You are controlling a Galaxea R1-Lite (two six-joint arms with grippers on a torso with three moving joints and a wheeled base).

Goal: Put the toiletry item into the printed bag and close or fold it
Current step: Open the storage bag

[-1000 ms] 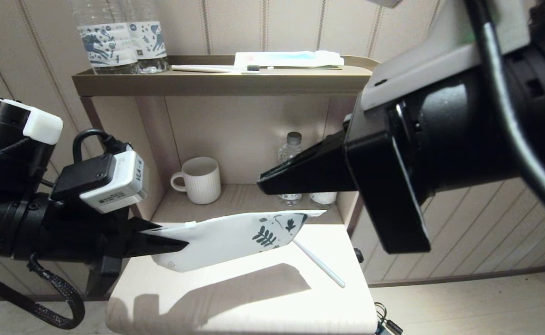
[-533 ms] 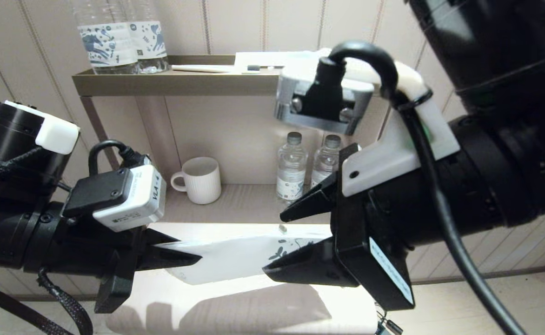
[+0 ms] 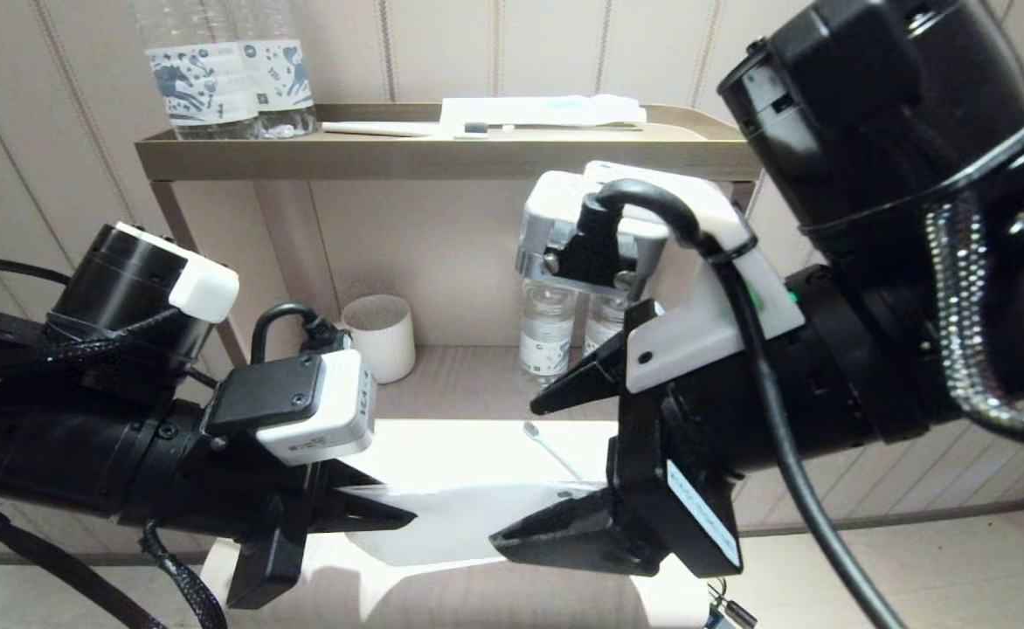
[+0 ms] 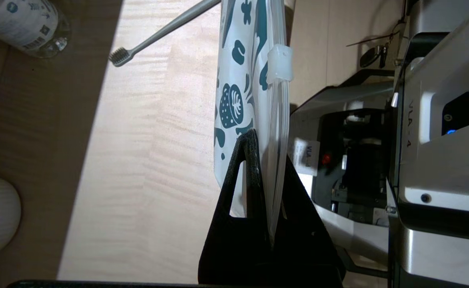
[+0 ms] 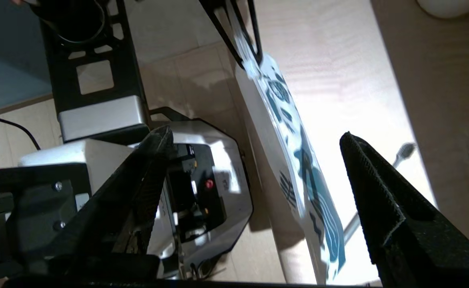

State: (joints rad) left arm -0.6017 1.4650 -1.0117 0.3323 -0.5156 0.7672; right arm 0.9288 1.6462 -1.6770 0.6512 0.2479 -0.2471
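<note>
Your right gripper (image 3: 529, 472) has swung down and spread wide around the free end of the bag (image 4: 242, 92), which your left gripper (image 3: 394, 515) pinches by the seal above the table's front edge, steadied for opening, while the toothbrush (image 4: 158, 34) lies behind it.

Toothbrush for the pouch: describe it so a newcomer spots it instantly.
Find the pale tabletop below the shelf unit. The toothbrush lies flat there, beyond the leaf-printed pouch held up by the left end effector. Like the dark-bristled brush on the top shelf, it has bristles darker than its handle.
</note>
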